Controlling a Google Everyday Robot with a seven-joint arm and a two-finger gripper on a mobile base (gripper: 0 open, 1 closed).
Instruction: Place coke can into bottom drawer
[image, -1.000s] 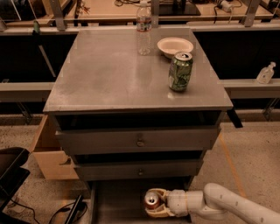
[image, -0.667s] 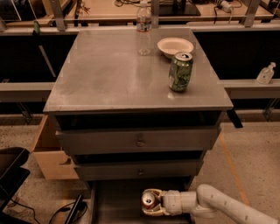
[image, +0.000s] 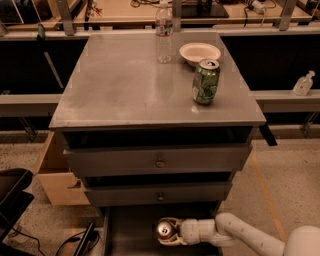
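The coke can (image: 164, 229), reddish with a silver top and pull tab, is held upright over the open bottom drawer (image: 131, 234), the grey tray pulled out below the cabinet. My gripper (image: 169, 232) reaches in from the lower right on a white arm and is shut on the can, one finger on each side. The can is low over the drawer floor; I cannot tell whether it touches it.
A green can (image: 205, 81), a white bowl (image: 199, 53) and a water bottle (image: 163, 31) stand on the cabinet top (image: 125, 85). Two upper drawers with small knobs (image: 159, 163) are partly open. A cardboard box (image: 57, 175) sits left of the cabinet, and a black object (image: 12, 197) lies at lower left.
My gripper and the coke can have shifted slightly left over the bottom drawer. Nothing on the cabinet top has moved.
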